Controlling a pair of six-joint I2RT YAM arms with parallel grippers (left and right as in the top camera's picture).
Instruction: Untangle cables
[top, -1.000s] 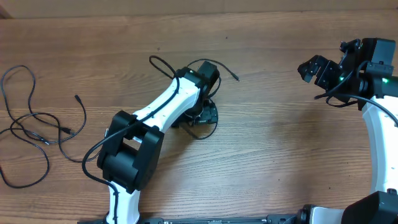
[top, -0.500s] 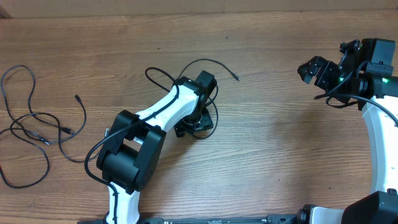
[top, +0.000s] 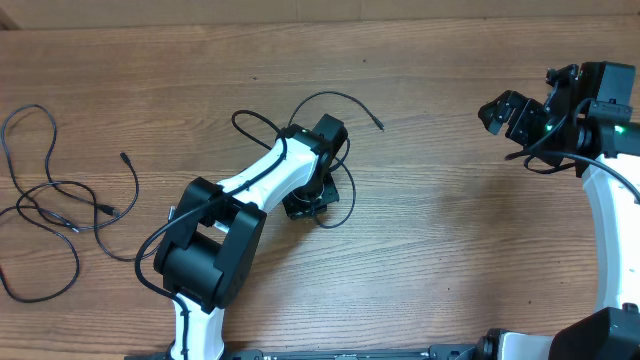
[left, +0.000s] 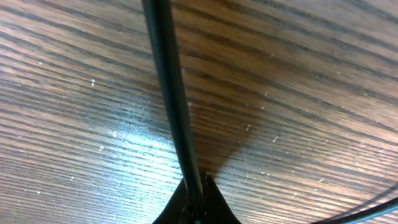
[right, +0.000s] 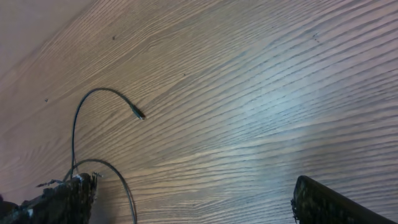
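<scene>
One thin black cable (top: 330, 96) loops around my left wrist near the table's middle, and its plug tip (top: 380, 127) lies free to the right. My left gripper (top: 312, 203) is down at the wood and shut on this cable. In the left wrist view the cable (left: 168, 74) runs from the top straight into the closed jaws of the left gripper (left: 196, 190). More cables (top: 60, 200) lie tangled at the far left. My right gripper (top: 505, 112) hovers open at the far right. The right wrist view shows the same gripper (right: 193, 205) empty, with the cable tip (right: 140, 115) far off.
The table is bare brown wood (top: 450, 230). The left arm's white links and black elbow (top: 205, 250) stretch from the front edge toward the middle. The right arm (top: 610, 200) stands along the right edge.
My left gripper has gone from open to shut, pinching the cable, and lowered slightly with the loop following. The right arm and the left tangle have not moved.
</scene>
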